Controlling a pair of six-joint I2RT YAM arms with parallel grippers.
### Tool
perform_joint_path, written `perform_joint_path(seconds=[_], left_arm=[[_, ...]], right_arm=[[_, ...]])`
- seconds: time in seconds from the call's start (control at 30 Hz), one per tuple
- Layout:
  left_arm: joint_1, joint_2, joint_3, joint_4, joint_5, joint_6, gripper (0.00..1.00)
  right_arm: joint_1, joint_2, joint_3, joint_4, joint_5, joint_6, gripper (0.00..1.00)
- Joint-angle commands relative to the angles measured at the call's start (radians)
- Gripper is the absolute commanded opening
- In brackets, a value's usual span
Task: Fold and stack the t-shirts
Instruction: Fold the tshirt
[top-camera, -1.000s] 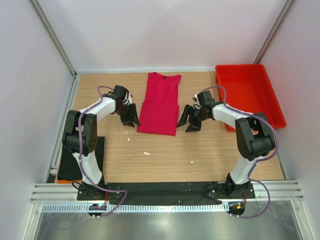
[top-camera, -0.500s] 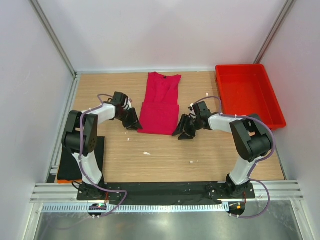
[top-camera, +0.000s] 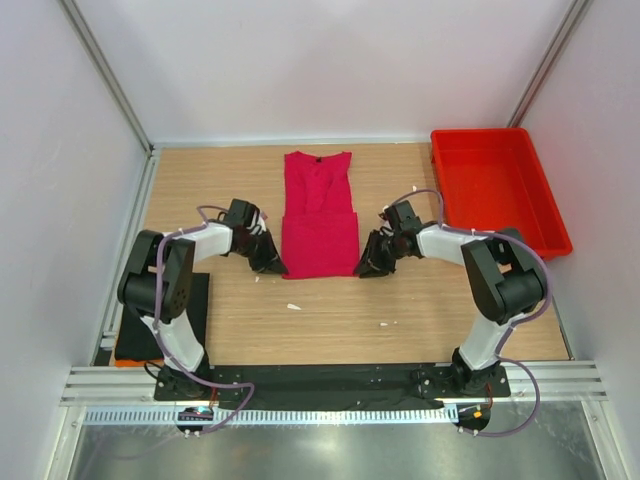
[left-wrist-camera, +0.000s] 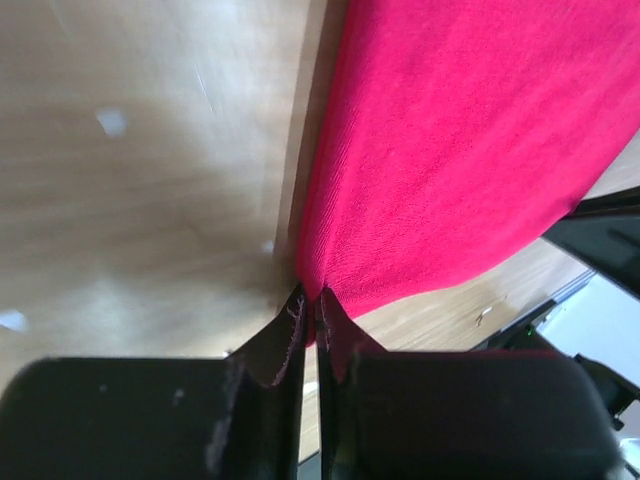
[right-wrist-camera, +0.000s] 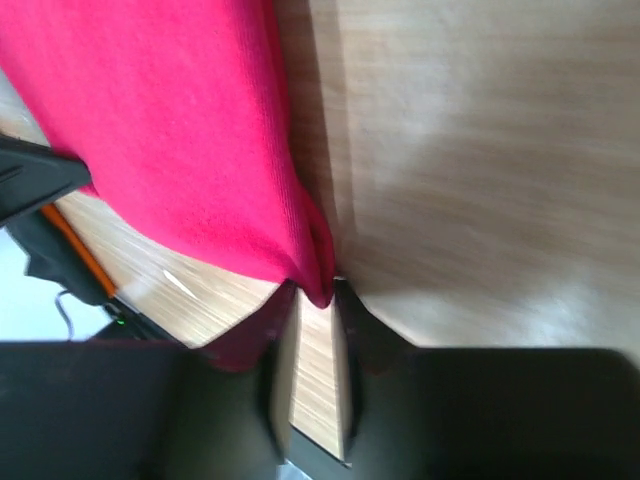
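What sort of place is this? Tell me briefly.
Most likely a robotics lab test cell: white panels enclose a wooden table, with a left arm and right arm bolted at its near edge.

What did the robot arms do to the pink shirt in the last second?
Both arms slid inward and toward the near edge. The left fingers closed on the pink shirt at its near left corner, and the right fingers closed on its near right corner. The shirt shifted a little and now lies straighter. The red tray stayed put.
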Motion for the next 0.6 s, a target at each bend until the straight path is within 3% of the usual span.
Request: perform_joint_path(seconds=[0.0,0.03,0.07,0.13,0.27,0.4,0.5,0.57], left_arm=[[-0.04,-0.037,-0.061,-0.041,-0.026,-0.014,0.07],[-0.046,-0.063,-0.07,-0.048,-0.023,-0.02,0.11],[-0.054,-0.078,-0.07,-0.054,-0.024,-0.021,0.15],[-0.062,-0.132,-0.058,-0.086,-0.038,-0.023,0.25],[-0.062,-0.19,-0.001,-0.143,-0.06,-0.021,0.29],[-0.062,-0.174,0.051,-0.198,-0.054,-0.004,0.35],[-0.063,-0.178,0.031,-0.183,-0.06,-0.012,0.4],[-0.063,-0.181,-0.027,-0.121,-0.031,-0.072,0.4]], right_arm=[[-0.008,-0.087,-0.008,-0.162,0.132,-0.124,0.3],[-0.011,-0.103,0.018,-0.189,0.158,-0.169,0.38],[-0.017,-0.138,0.039,-0.207,0.216,-0.187,0.52],[-0.031,-0.158,0.116,-0.209,0.255,-0.216,0.63],[-0.098,-0.08,0.298,-0.125,0.243,-0.181,0.66],[-0.105,0.096,0.532,-0.233,0.15,-0.173,0.66],[-0.103,0.072,0.482,-0.213,0.107,-0.158,0.66],[-0.099,-0.003,0.331,-0.204,0.07,-0.147,0.66]])
